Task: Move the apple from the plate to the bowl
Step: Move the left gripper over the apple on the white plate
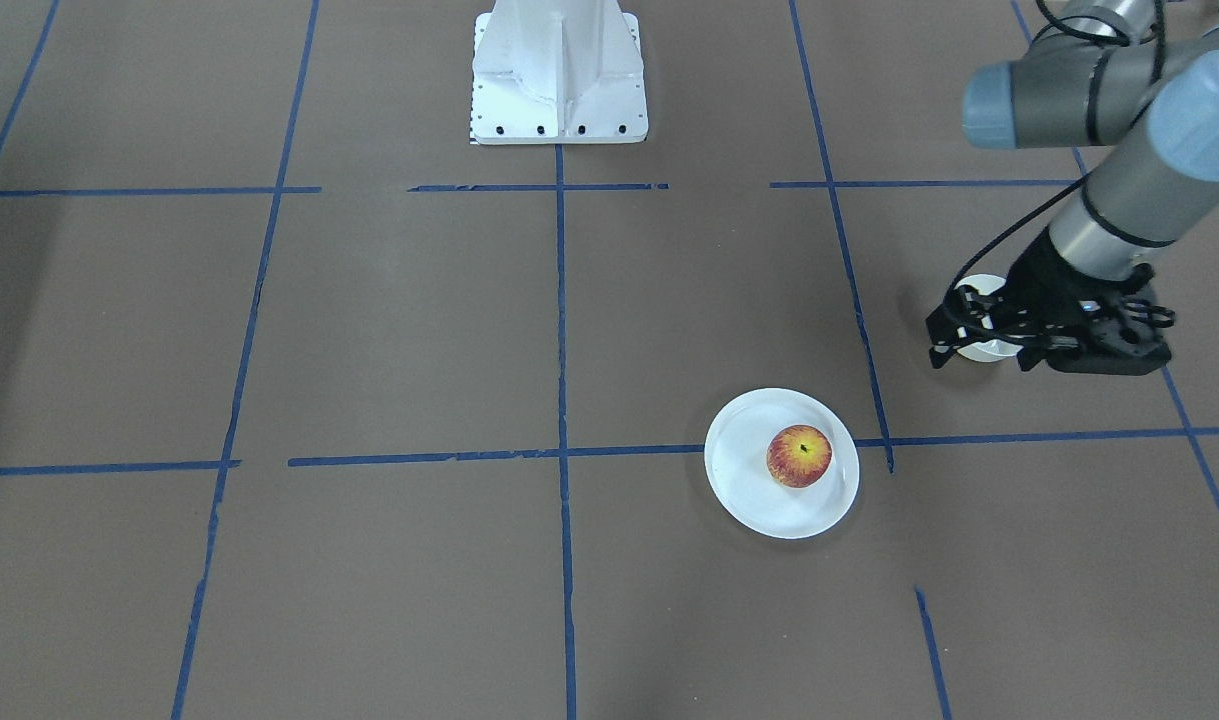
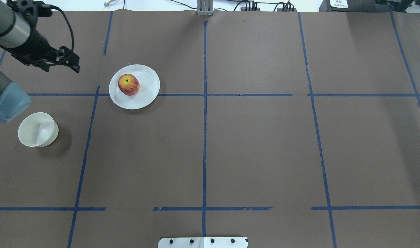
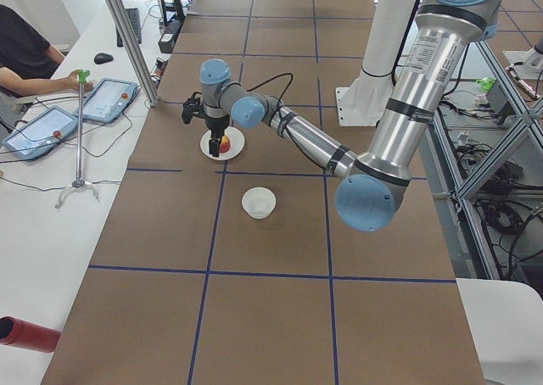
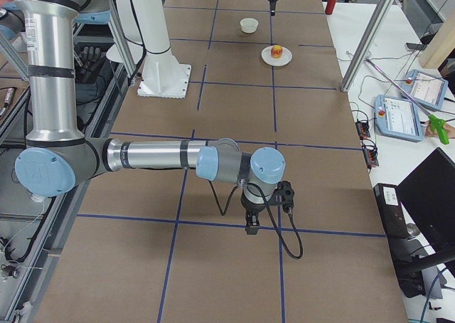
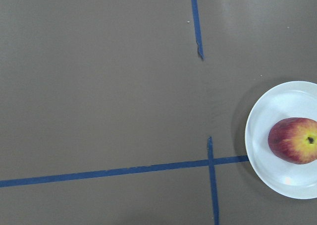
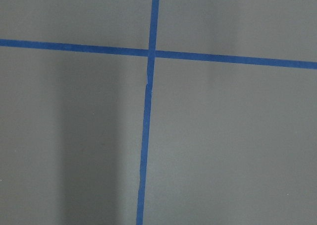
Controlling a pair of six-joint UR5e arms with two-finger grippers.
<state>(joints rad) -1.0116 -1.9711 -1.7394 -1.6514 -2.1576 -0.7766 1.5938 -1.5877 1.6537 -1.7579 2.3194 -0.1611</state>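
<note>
Front-facing view: the apple (image 1: pixel 799 456) sits on the plate (image 1: pixel 739 495), a little off the plate's centre, stem dimple up. The left gripper (image 1: pixel 936 341) hangs above the brown surface (image 1: pixel 389 330), out to the robot's left of the plate and not over it. Its jaws stand apart with nothing between them. Part of the bowl (image 1: pixel 981 350) shows behind the jaws, beyond the plate toward the robot's side.

Overhead view: the apple lies in the plate's left half. The bowl stands upright and empty, well apart from the plate, to its left and nearer the robot. The left gripper shows left of the plate, clear of its rim. Blue tape lines (image 2: pixel 205 137) cross the surface, and one runs under the plate.

Left-end view: the near arm reaches out toward the plate, its gripper pointing down on the near side of the plate. The bowl sits nearer the camera than the plate.

Right-end view: the right gripper (image 4: pixel 252 225) hangs low over the surface, far from the plate. I cannot tell how its jaws stand.

Left wrist view: the plate is cut by the right edge, the apple on it, and a tape corner lies just beside the plate's rim.

Right wrist view: only crossing tape on the surface shows.
</note>
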